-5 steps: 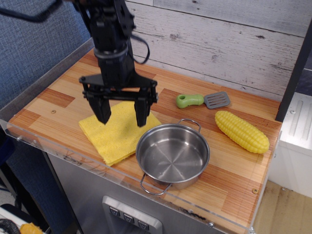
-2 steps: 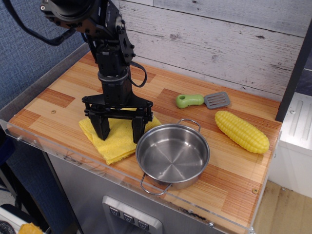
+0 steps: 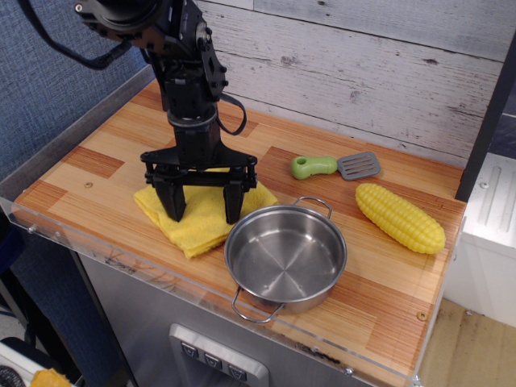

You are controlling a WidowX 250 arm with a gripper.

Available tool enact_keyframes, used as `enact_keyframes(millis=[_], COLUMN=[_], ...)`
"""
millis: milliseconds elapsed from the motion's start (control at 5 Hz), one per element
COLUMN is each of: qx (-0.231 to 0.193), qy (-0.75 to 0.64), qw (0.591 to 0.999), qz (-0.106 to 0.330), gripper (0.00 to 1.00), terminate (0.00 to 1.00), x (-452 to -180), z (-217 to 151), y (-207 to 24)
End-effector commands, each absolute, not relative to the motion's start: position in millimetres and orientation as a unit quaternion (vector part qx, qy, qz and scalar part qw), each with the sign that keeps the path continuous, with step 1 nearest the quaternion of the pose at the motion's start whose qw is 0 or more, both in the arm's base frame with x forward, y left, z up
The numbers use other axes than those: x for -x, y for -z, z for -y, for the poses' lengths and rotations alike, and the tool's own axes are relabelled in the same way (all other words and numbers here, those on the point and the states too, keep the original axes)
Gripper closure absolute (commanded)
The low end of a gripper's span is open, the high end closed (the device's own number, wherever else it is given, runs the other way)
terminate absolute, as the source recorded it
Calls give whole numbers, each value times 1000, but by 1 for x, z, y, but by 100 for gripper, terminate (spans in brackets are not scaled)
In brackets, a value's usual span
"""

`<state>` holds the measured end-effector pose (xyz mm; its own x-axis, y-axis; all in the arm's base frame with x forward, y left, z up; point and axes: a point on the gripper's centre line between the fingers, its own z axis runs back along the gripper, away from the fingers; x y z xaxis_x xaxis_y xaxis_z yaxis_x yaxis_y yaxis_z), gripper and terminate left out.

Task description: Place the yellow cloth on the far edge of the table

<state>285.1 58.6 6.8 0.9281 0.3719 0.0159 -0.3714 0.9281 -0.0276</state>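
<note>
Nearest the camera, below the clear plastic rim, a grey base carries a small panel of buttons (image 3: 214,360), partly cut off by the bottom edge. At the bottom left corner a scrap of something yellow (image 3: 50,378) is mostly out of frame and cannot be identified.

On the table (image 3: 387,310), close to its near edge, stands an empty steel pot (image 3: 285,256) with two loop handles, upright, its inside bare.

Just left of the pot lies the yellow cloth (image 3: 203,222), on the near-left part of the tabletop. It looks bunched rather than flat, and its corner nearest the pot comes up to or slightly under the pot's rim; the exact contact is hard to judge.

The black gripper (image 3: 204,203) stands over the cloth with its two fingers (image 3: 174,201) spread apart, both tips pressed down onto the fabric. The jaws are open wide, with cloth between them but not pinched. The fingers hide the cloth's middle, and the arm above runs out of the top of the frame.

Farther back and to the right, a yellow toy corn cob (image 3: 400,217) lies at an angle. Behind the pot rests a toy spatula (image 3: 336,166) with a green handle and grey blade. A whitewashed plank wall (image 3: 379,64) closes off the back.
</note>
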Motion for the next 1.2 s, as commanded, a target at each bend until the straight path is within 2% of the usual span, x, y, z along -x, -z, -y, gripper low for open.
enact_keyframes(millis=[0,600,1000], qx=[3,11,9], qy=[-216,-240,-252], qw=[976,970,967], qz=[34,43,46], gripper=[0,0,0], terminate=[0,0,0], x=[-302,-352,-370], z=[-86,-118,-136], y=[-6,-2,-2])
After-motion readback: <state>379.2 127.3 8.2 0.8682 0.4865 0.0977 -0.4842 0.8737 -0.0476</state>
